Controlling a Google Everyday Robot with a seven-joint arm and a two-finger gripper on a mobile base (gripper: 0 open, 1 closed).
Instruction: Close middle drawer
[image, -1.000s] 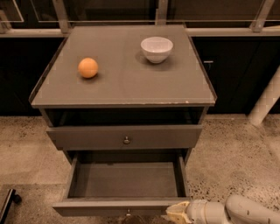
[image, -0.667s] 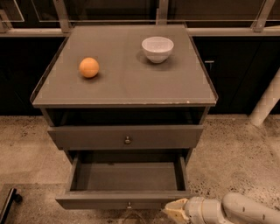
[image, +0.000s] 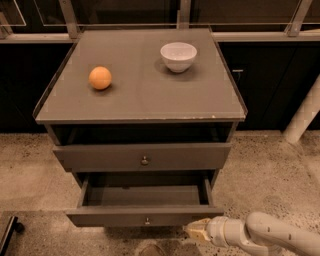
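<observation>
The middle drawer (image: 110, 218) of the grey cabinet (image: 140, 100) stands pulled out, its shallow grey box empty and its tiny knob (image: 147, 220) at the centre of the low front. My gripper (image: 196, 231) is at the bottom right, its cream tip against the right end of that drawer's front, just below its lower edge. The white arm (image: 270, 235) runs off to the right. The taller drawer above it (image: 100, 157), with the larger knob (image: 145, 160), is nearly closed. The lowest drawer is out of view.
An orange (image: 100, 78) and a white bowl (image: 178, 56) sit on the cabinet top. A white post (image: 302, 117) leans at the right. A dark object (image: 7, 232) lies on the speckled floor at the lower left. Dark cabinets and a rail run behind.
The middle drawer has slid partway in towards the cabinet, and my gripper has moved forward with its front.
</observation>
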